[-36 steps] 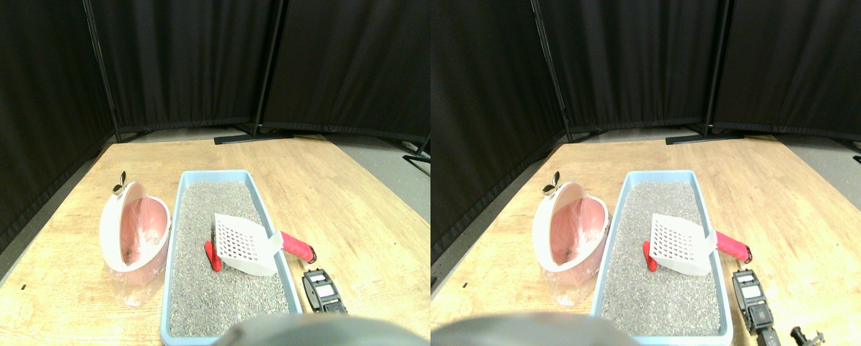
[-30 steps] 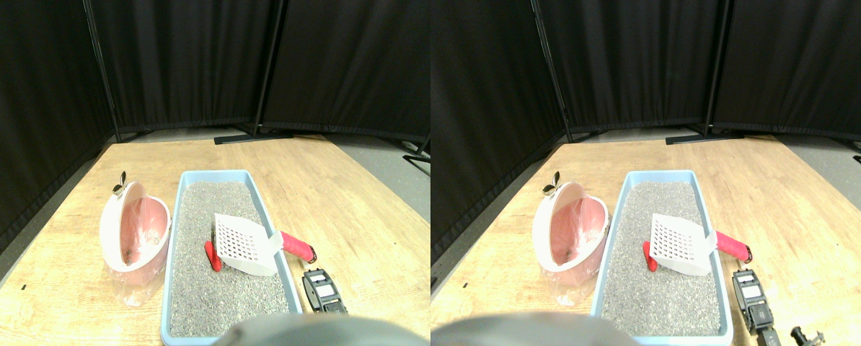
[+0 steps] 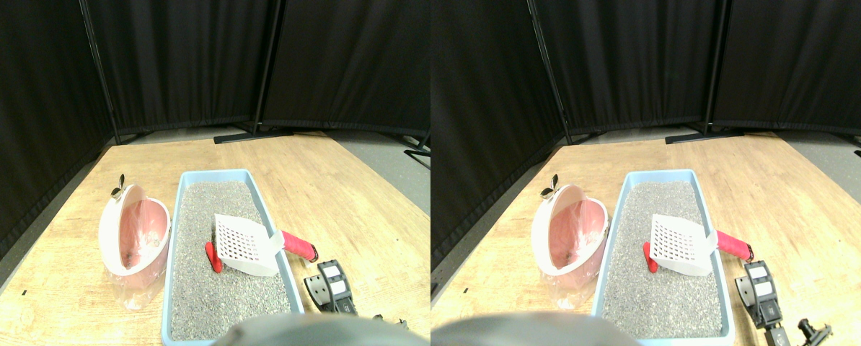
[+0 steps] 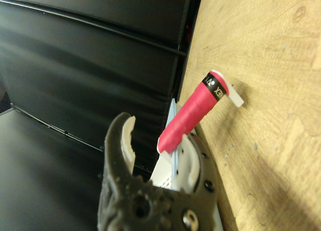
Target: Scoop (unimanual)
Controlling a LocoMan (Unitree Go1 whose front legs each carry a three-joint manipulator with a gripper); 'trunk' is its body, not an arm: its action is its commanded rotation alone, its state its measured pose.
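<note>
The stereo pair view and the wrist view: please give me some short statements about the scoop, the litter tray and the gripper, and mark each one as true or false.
1. The white slotted scoop lies on the litter inside the blue tray. True.
2. The right gripper is closed around the scoop's red handle. False: the gripper is apart from the handle, and in the wrist view the handle lies ahead of the open jaws, not between them.
3. The pink bin stands inside the tray. False: it stands on the wooden floor beside the tray.
4. A small red object lies on the litter next to the scoop. True.
5. The handle sticks out over the tray's rim. True.
</note>
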